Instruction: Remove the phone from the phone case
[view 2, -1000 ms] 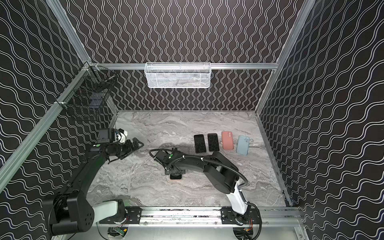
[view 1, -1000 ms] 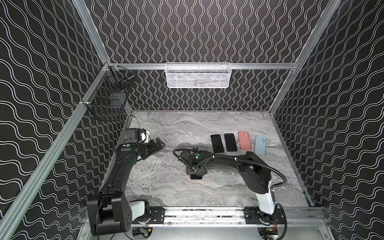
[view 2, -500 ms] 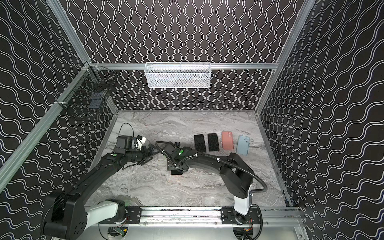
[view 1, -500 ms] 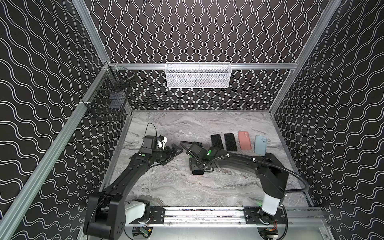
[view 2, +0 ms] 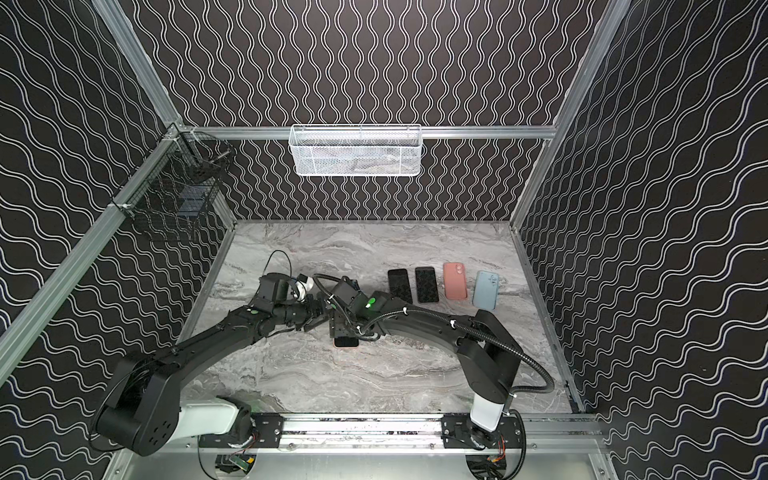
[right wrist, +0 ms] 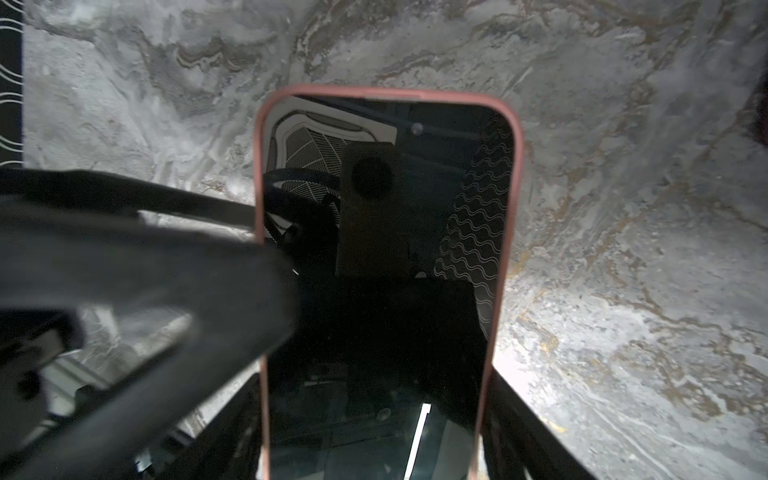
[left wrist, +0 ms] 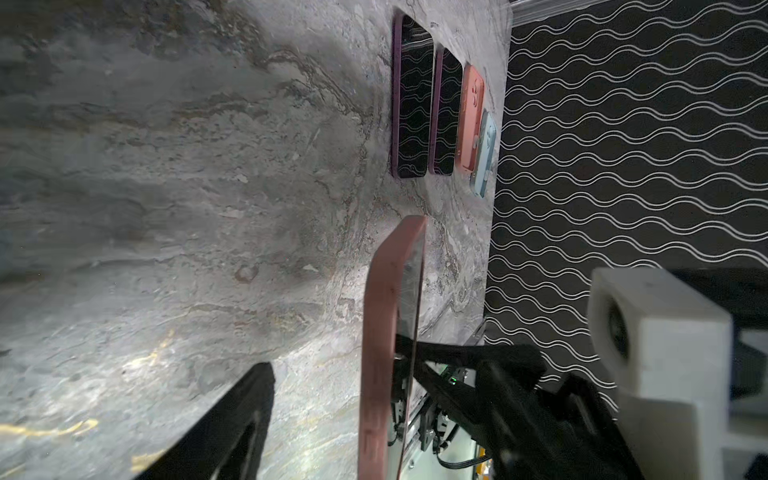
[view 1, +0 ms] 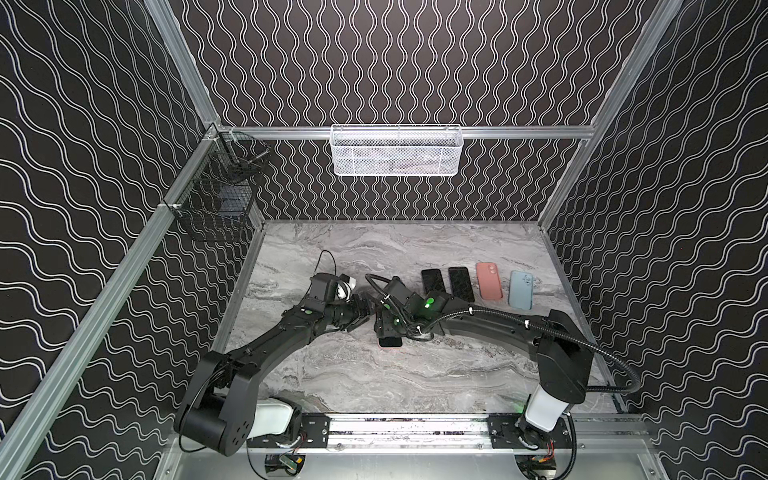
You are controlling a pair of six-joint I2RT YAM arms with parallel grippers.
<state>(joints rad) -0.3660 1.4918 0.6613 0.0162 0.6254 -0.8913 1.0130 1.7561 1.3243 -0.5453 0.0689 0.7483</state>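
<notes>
Phone [right wrist: 374, 291] inside pink case [right wrist: 515, 166], right fingers [right wrist: 513, 432] tight on it; left fingers [left wrist: 249, 395] apart

Top views evenly lit, sharp, wrist views dim, glare patches on table [right wrist: 623, 353], reflections in phone [right wrist: 374, 249] screen, close foreground blurred

We find the phone [right wrist: 382, 249] (screen dark, facing up) fully seated in its pink phone case [right wrist: 386, 91], clamped across the long edges by the right gripper [right wrist: 376, 415].
</notes>
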